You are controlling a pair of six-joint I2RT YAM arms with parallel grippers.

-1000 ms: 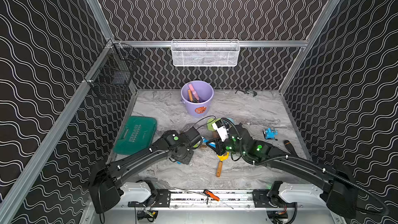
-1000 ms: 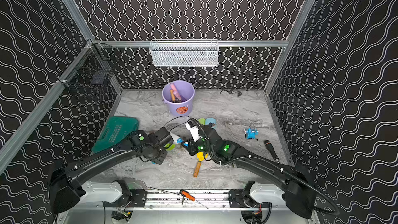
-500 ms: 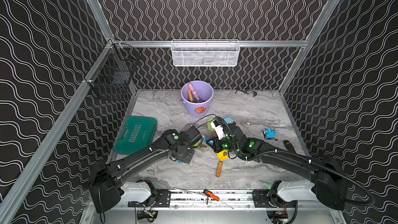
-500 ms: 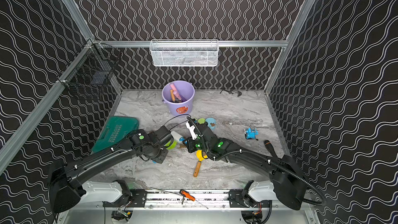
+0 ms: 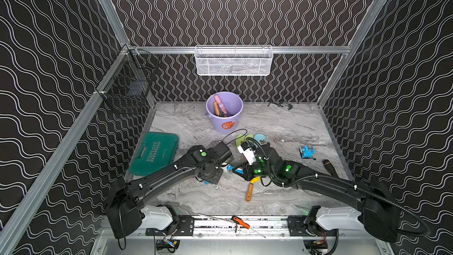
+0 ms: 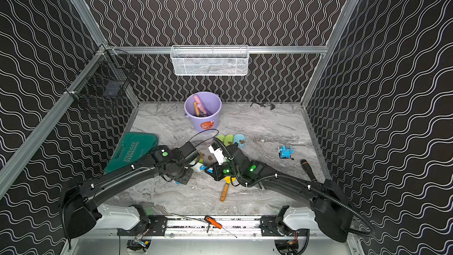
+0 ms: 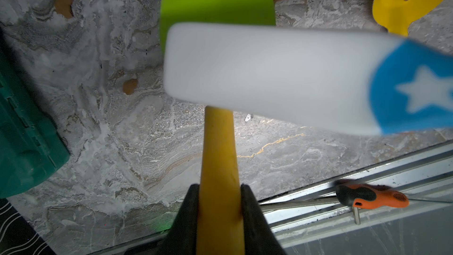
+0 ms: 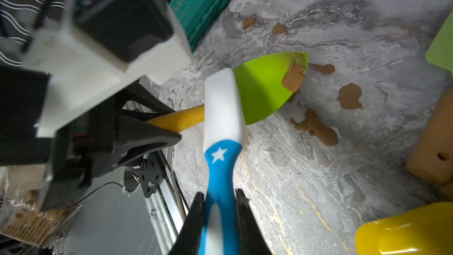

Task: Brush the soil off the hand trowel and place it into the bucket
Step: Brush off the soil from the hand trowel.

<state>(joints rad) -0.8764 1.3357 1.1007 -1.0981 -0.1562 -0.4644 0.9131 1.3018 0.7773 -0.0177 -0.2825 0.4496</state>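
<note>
**Right wrist view: trowel clamped, brush laid across it, soil on the blade**

1. Left jaws: pressed onto the yellow handle (image 7: 218,168) of the hand trowel (image 8: 264,87), one on each side of it. The lime-green blade extends straight ahead of these jaws. Whether its lower edge touches the tabletop (image 8: 306,192) cannot be told.

2. Right jaws: pinching the blue end of the brush (image 8: 223,109), which carries a white star. The white brush head reaches ahead of these jaws and lies across the trowel where the handle meets the blade, bristle side toward the blade. In the left wrist view the head is blurred and covers that junction. Contact between bristles and blade cannot be confirmed.

3. Soil (image 8: 293,77): one brown clump sticks to the blade near its tip, at the end farthest from the left jaws. Loose clumps (image 8: 316,127) lie on the tabletop just beyond the blade, ahead of the right jaws.

4. Bucket (image 5: 224,115): in both top views the lavender pail stands upright at the back of the tabletop, well apart from both jaws and beyond them. Several tool handles stand in it.

5. Other items: a yellow trowel (image 8: 402,231) lies just beside the right jaws. A green tool case (image 5: 154,153) lies out past the left jaws, apart from them.
</note>
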